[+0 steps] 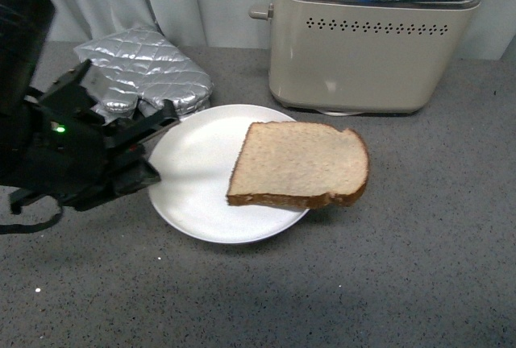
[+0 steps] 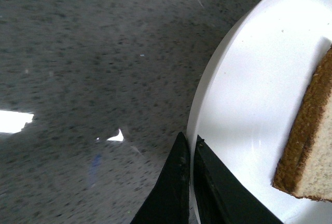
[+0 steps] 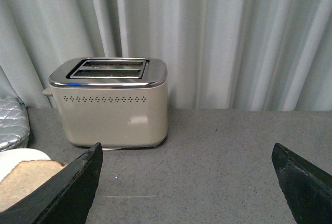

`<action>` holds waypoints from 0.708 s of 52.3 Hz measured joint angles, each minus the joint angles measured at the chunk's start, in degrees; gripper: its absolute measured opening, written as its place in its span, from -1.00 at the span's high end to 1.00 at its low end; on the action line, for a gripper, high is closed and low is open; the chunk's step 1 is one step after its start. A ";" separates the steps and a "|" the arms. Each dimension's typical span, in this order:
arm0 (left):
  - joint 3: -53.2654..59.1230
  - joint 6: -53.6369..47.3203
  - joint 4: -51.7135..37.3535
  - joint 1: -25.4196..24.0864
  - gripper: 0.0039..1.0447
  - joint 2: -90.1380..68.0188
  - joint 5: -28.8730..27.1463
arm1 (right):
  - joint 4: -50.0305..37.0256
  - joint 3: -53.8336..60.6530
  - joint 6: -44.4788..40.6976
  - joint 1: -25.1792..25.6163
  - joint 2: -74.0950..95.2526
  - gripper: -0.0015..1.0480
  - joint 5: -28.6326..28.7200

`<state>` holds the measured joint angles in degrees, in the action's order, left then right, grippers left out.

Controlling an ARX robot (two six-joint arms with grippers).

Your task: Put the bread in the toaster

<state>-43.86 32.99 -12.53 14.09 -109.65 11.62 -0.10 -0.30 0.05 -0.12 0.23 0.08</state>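
Bread on white plate, overhanging rim

The left gripper looks matt black plastic; the plate beside it is smooth, glossy white. The bread looks porous, the mitt beyond quilted silvery cloth, the toaster satin cream under polished chrome, the counter speckled and matt

Toaster: slots clipped by front view's top edge. Bread: mostly beyond left wrist frame. Oven mitt: partly behind left arm.
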 joint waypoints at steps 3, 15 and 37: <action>-1.88 1.64 -0.48 2.19 0.94 -2.12 -0.61 | 0.00 0.00 0.00 0.00 0.00 -0.81 0.00; -10.60 6.25 -0.68 9.97 0.94 -10.12 -1.57 | 0.00 0.00 0.00 0.00 0.00 -0.81 0.00; -23.08 10.54 4.17 17.92 0.94 -19.45 -2.58 | 0.00 0.00 0.00 0.00 0.00 -0.81 0.00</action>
<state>-66.94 43.53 -8.36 32.01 -129.10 9.04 -0.10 -0.30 0.05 -0.12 0.23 0.08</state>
